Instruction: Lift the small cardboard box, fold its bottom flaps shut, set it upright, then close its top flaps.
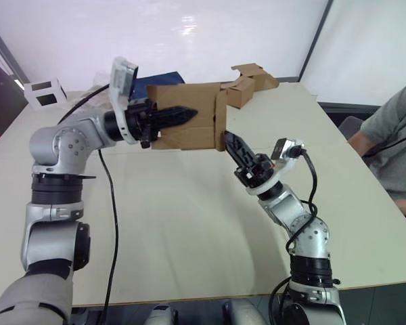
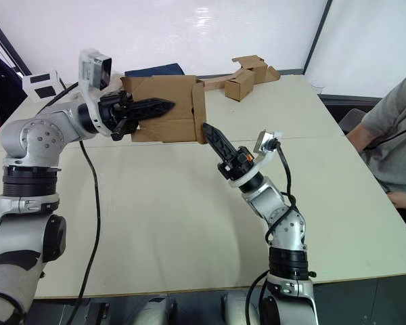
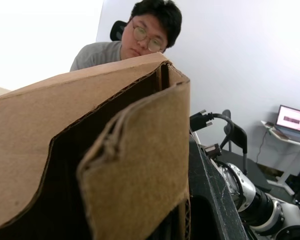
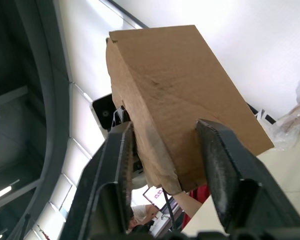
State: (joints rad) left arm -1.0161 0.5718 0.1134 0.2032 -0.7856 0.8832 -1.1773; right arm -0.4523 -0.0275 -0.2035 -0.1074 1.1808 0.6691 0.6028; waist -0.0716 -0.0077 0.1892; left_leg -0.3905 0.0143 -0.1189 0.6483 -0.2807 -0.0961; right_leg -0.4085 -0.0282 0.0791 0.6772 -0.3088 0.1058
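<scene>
Left eye view puts the small plain brown corrugated cardboard box (image 1: 186, 115) up in the air over the far middle of the pale beige table (image 1: 189, 223), carried between the two arms. The left gripper (image 1: 179, 115) reaches in from the left and lies across the box's near face, its black fingers close together; whether they pinch cardboard or merely press against it cannot be told. In the left wrist view the box's brown wall and a folded flap (image 3: 140, 165) stand right up against the camera, with a seated person in a grey shirt (image 3: 102, 52) behind.

The right gripper (image 1: 229, 141) comes up from the near right and meets the box at its lower right corner. In the right wrist view its two black fingers (image 4: 117, 170) stand apart, one on each side of the box's edge (the cardboard sits between them).

Farther back on the table lies a brown box joined to a long cardboard strip (image 1: 247, 84), and at the far left a white box with black windows (image 1: 44, 91).
</scene>
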